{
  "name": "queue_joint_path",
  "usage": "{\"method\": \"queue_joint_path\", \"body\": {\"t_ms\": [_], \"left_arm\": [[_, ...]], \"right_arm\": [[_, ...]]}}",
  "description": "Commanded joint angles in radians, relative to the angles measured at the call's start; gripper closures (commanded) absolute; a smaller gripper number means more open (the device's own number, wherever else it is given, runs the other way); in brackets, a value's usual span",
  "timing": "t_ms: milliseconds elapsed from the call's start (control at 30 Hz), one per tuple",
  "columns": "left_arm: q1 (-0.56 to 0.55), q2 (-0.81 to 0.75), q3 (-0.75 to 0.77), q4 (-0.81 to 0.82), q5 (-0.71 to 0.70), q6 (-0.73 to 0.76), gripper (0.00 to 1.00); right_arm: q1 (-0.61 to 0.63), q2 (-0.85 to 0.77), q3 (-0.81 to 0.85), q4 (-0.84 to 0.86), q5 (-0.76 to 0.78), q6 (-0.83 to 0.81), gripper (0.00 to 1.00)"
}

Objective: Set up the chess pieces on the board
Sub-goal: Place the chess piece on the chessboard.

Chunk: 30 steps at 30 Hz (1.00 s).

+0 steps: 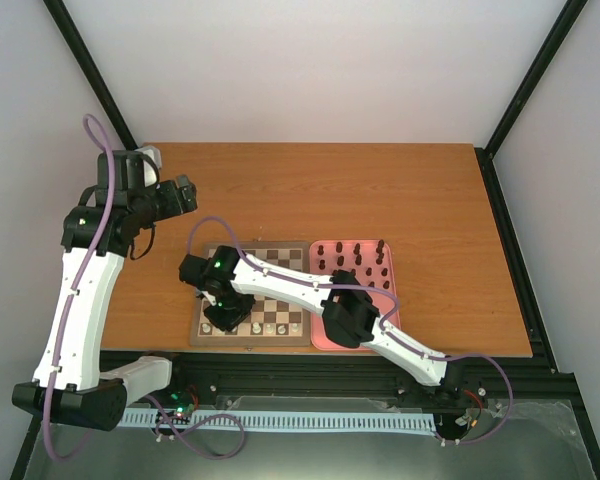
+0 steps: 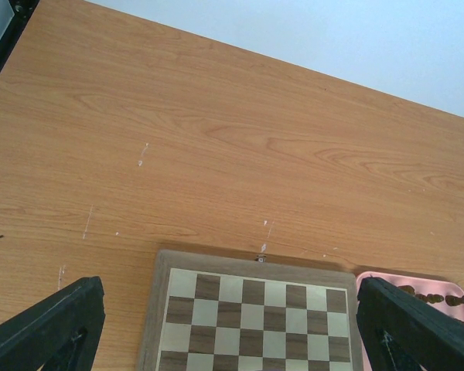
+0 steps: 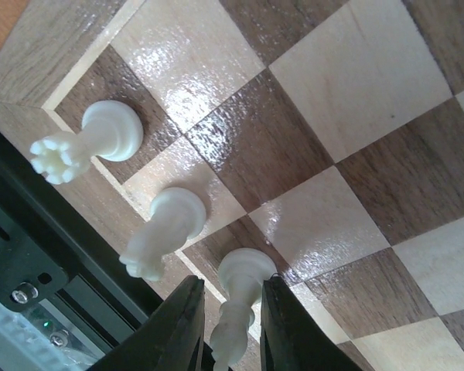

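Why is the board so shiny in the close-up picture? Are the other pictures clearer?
Right wrist view: light glares off the glossy board, and the pieces look tilted by the camera's angle. Left wrist view: even light, sharp table grain. Top view: pieces tiny, hard to tell apart.

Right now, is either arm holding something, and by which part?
Left gripper: nothing, jaws wide open. Right gripper: its jaws flank the upper part of a white chess piece standing on the board; whether they grip it cannot be told.

White arm links (image 1: pixel 75 300), black joints (image 1: pixel 88 228), purple cables (image 1: pixel 212 222), black right gripper (image 3: pixel 232 290)
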Motion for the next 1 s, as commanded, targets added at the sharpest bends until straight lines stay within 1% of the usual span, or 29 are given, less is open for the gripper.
{"method": "queue_joint_path", "body": {"t_ms": [0,300,500,733,800,867,967], "left_arm": [[-0.008,0.005,0.012,0.022,0.010,0.008,0.00],[-0.008,0.008,0.008,0.022,0.008,0.006,0.00],[-0.009,0.014,0.016,0.019,0.009,0.007,0.00],[-0.008,0.021,0.026,0.014,0.009,0.009,0.00],[-0.008,0.021,0.025,0.013,0.006,0.010,0.00],[-0.008,0.019,0.023,0.013,0.003,0.011,0.00],[-0.008,0.018,0.021,0.011,0.000,0.013,0.00]], "right_arm": [[-0.004,-0.002,0.024,0.008,-0.036,-0.025,0.80],[-0.008,-0.010,0.019,0.003,-0.006,-0.020,0.79],[-0.015,-0.056,0.005,-0.023,0.043,-0.012,0.68],[-0.021,-0.156,-0.011,-0.055,0.090,0.002,0.64],[-0.022,-0.198,-0.022,-0.066,0.112,0.006,0.60],[-0.025,-0.242,-0.051,-0.064,0.121,0.004,0.53],[-0.027,-0.306,-0.102,-0.070,0.132,0.004,0.49]]}}
